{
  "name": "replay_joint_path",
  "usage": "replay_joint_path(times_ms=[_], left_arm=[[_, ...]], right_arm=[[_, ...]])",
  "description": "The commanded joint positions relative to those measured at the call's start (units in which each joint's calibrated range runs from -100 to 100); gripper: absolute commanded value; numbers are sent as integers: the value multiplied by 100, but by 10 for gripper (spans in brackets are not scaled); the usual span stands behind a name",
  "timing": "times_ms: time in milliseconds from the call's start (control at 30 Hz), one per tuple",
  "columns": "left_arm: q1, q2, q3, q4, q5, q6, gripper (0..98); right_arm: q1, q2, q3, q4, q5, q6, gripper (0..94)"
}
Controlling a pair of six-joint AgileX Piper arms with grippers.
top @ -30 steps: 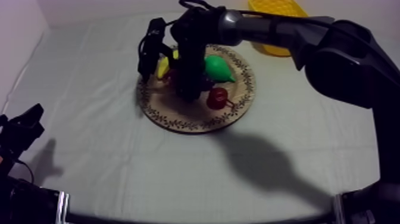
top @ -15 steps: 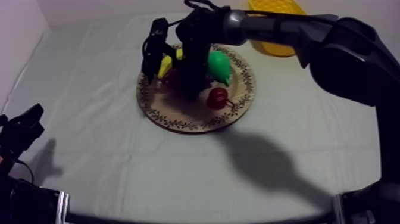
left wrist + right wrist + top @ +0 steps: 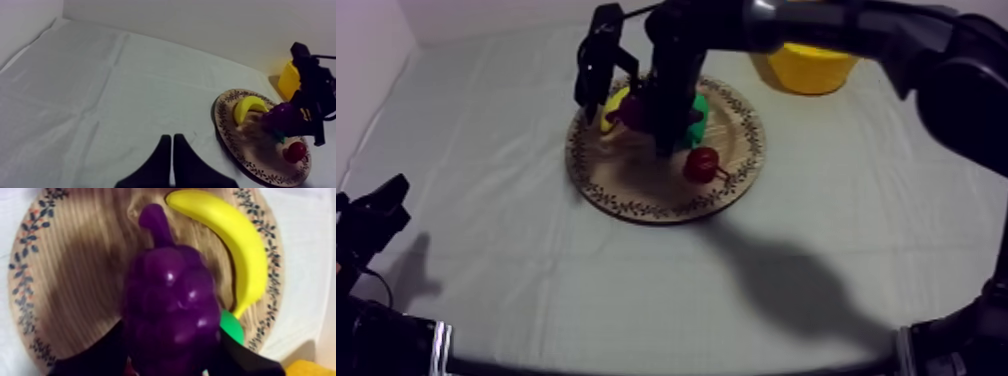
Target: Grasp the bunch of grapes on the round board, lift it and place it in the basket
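Wrinkled grey-white cloth (image 3: 486, 150) over table (image 3: 836, 230); on it one round wooden board (image 3: 636, 200), rim patterned, and one yellow basket (image 3: 806, 70) beyond. On board: one smooth curved banana (image 3: 235, 248), one green pear (image 3: 694, 112), one small red fruit (image 3: 702, 164). Right hand (image 3: 664, 135) clenched round knobbly purple bunch of grapes (image 3: 172, 313), over board beside banana. Left hand (image 3: 171, 160) closed, empty.

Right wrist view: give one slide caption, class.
Right claw holds grapes over the wooden board, banana beside them.
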Motion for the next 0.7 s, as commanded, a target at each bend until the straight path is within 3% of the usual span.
replay_joint_path(times_ms=[0,300,667], left_arm=[[-1,0,-1,1,2,0,0],[-1,0,-1,1,2,0,0],[-1,0,-1,1,2,0,0]], right_arm=[[-7,-548,303,6,-10,41,313],[-117,-2427,1696,71,-46,81,320],[-65,-4205,3109,256,-176,-337,296]])
